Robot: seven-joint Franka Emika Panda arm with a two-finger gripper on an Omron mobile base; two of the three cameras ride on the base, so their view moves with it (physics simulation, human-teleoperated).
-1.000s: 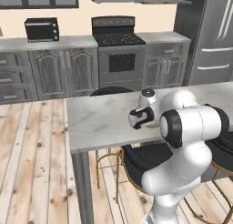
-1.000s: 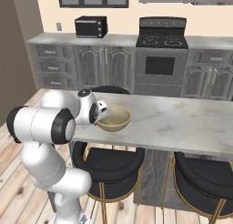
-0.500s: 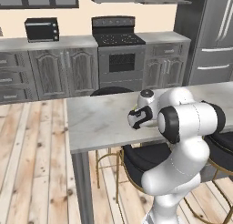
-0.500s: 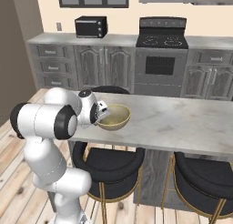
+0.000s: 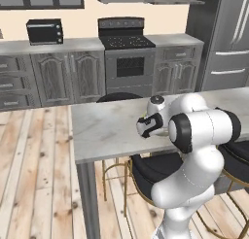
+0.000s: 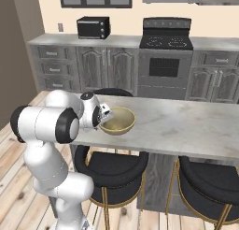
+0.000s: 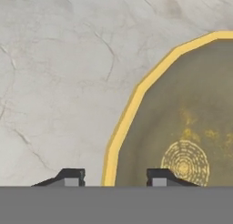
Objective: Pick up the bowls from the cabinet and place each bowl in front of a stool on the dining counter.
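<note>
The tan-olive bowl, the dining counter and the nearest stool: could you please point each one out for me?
tan-olive bowl [image 6: 119, 123]: right base view, inner wall.
dining counter [image 6: 186, 126]: right base view, bare marble top.
stool [image 6: 112, 166]: right base view, black seat below the bowl.

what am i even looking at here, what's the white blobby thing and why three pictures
The white thing is a robot arm in a rendered kitchen. Two pictures come from cameras behind it, to its left and right; the third looks along its hand. Its gripper sits at a tan-olive bowl with a golden rim, which stands on the marble dining counter. In the hand view one fingertip is outside the rim and one inside, with a gap on both sides, so the gripper looks open and not holding the bowl. Black stools stand under the counter's near edge.
</note>
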